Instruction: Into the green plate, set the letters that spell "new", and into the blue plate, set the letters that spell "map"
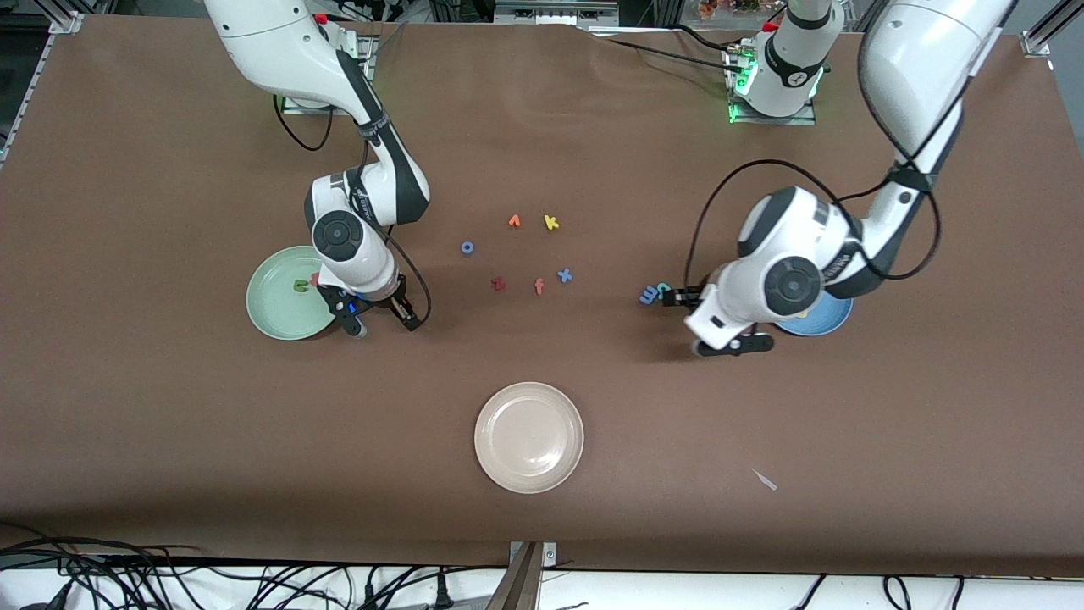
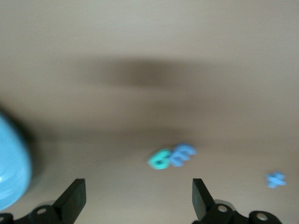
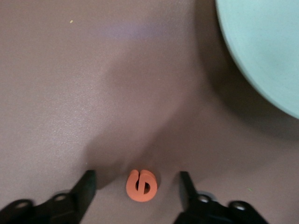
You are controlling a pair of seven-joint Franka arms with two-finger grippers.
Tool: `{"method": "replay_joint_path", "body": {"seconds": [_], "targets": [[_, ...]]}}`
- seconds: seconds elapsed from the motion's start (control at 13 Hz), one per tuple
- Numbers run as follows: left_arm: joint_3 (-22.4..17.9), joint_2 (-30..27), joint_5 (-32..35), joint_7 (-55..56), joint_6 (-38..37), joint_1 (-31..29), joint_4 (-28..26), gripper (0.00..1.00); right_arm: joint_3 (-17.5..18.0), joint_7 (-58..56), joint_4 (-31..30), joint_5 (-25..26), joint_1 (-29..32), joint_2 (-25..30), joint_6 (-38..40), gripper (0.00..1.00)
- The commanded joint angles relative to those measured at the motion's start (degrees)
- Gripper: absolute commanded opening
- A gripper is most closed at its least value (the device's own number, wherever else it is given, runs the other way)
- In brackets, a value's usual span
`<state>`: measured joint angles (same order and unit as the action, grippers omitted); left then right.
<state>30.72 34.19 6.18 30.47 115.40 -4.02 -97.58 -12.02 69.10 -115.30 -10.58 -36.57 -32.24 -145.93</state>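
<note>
Right gripper point(image 3: 135, 184), jaws spread, is straddling the orange e point(image 3: 140, 185) beside the green plate point(image 3: 266, 46); left gripper point(image 2: 139, 200) is hanging spread near the blue plate point(image 2: 11, 163)

No printed text readable; foam letters k point(image 1: 551, 223), f point(image 1: 539, 286), x point(image 1: 564, 274) lie on table point(image 1: 169, 424).

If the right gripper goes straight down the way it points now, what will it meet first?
Most likely the orange e. It lies on the table between the open jaws of the right gripper, beside the green plate. How high the jaws are is unclear.
</note>
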Motion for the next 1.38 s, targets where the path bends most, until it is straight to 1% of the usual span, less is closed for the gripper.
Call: {"method": "replay_joint_path", "body": {"seconds": [0.0,0.08,0.15,0.31,0.46,0.61,0.69,0.84,0.92,1.0,1.07,1.15,1.3], "targets": [[-0.58,4.74,3.11,-3.57,3.5,3.66,3.28,0.99,-0.11,-0.36,-0.01,-0.85,-0.35,0.08,-0.24,0.08],[-0.58,6.31,6.01,-3.58,4.47,4.28,3.45,0.99,-0.11,-0.63,-0.01,-0.84,-0.35,0.08,-0.24,0.02],[-0.58,7.63,8.47,-3.75,5.87,4.37,3.45,0.99,-0.2,-0.8,-0.01,-0.84,-0.35,0.16,-0.15,0.02],[-0.58,8.43,9.37,-4.1,6.15,4.81,3.28,0.99,-0.2,-1.07,0.16,-0.84,-0.35,1.21,1.16,0.0],[-0.58,9.22,9.37,-6.55,7.98,5.16,2.67,0.99,-0.9,-5.08,1.04,-0.84,-0.09,3.84,7.72,0.0],[-0.49,10.54,9.37,-8.14,9.66,5.34,2.57,0.98,-4.66,-12.63,0.96,-0.84,0.09,7.53,15.28,0.0],[-0.58,10.72,9.37,-8.41,9.58,6.73,2.49,0.96,-6.94,-18.32,0.61,-0.93,0.18,9.46,19.23,0.0],[-0.66,10.55,9.72,-9.89,8.96,6.4,2.31,0.94,-12.91,-29.57,-0.27,-0.93,0.18,12.28,23.82,0.01],[-0.66,10.46,9.73,-10.86,8.96,6.31,1.96,0.94,-15.64,-34.07,-0.88,-0.93,0.18,12.55,24.45,0.01],[-0.66,10.46,9.73,-10.87,8.87,6.31,1.87,0.93,-17.58,-38.2,-2.54,-0.93,0.27,12.47,23.5,0.01],[-0.66,10.46,9.73,-10.96,8.96,6.22,1.7,0.93,-18.91,-41.9,-4.21,-1.28,0.44,11.86,20.97,0.01],[-0.66,10.55,9.73,-10.96,8.96,6.22,1.61,0.93,-19.61,-45.94,-6.32,-1.37,1.75,11.33,17.2,0.01],[-0.66,10.55,9.73,-10.96,8.96,6.13,1.26,0.93,-19.53,-51.32,-9.84,-3.64,3.52,10.28,10.69,0.02]]}}
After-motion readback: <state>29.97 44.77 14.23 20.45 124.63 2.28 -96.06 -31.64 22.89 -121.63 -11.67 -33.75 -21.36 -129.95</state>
